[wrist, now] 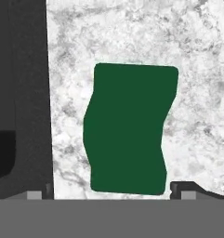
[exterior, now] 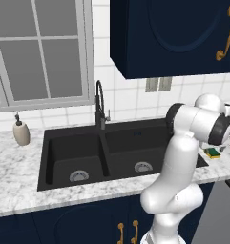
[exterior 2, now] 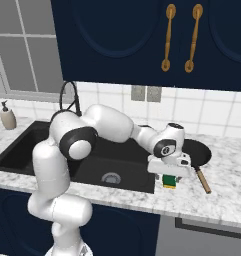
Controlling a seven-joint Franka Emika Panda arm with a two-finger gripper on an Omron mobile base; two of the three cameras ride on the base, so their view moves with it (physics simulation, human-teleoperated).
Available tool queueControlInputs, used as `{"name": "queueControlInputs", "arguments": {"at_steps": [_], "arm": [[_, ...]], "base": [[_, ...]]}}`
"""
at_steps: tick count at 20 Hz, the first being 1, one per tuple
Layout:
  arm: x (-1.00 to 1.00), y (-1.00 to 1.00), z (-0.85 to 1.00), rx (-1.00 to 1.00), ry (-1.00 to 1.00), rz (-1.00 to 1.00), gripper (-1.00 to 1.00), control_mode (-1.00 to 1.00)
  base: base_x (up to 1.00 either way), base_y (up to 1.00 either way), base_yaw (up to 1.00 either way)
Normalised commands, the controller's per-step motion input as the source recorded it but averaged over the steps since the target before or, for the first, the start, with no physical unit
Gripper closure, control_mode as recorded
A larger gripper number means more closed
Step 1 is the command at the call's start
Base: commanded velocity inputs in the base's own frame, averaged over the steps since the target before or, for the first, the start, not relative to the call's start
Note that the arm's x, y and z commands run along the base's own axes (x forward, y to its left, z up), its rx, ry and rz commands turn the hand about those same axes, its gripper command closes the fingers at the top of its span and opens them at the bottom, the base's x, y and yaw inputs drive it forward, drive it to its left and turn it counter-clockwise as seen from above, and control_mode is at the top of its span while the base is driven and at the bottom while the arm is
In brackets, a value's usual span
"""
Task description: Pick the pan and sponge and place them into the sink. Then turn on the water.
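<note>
The sponge lies green side up on the marble counter, just right of the sink. My gripper hangs straight above it, open, with one fingertip on each side and nothing held. From the right base view the gripper sits low over the sponge. The black pan rests on the counter behind and to the right, its brown handle pointing forward. The sponge also peeks out beside the arm in the left base view. No water shows at the faucet.
The double-basin sink takes up the counter's middle, with a silver drain in each basin. A beige soap dispenser stands at the far left. Dark wall cabinets hang overhead. The counter's front edge runs close below the sponge.
</note>
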Motion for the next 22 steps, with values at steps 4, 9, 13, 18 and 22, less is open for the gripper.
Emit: {"name": "queueControlInputs", "arguments": {"at_steps": [4,9,13,18,22], "arm": [[0.26,-0.23,-0.27,0.01,0.0,0.0,-1.0,-1.0],[0.05,-0.04,-0.36,0.0,0.0,0.0,-1.0,-1.0],[-0.05,0.09,-0.51,0.0,-0.04,0.0,1.0,-1.0],[-0.04,0.08,-0.03,0.0,-0.01,0.01,1.0,-1.0],[-0.24,0.87,-0.03,0.0,-0.01,0.16,1.0,-1.0]], "base": [[0.0,0.0,0.0],[0.0,0.0,0.0],[0.0,0.0,0.0],[0.0,0.0,0.0],[0.0,0.0,0.0]]}}
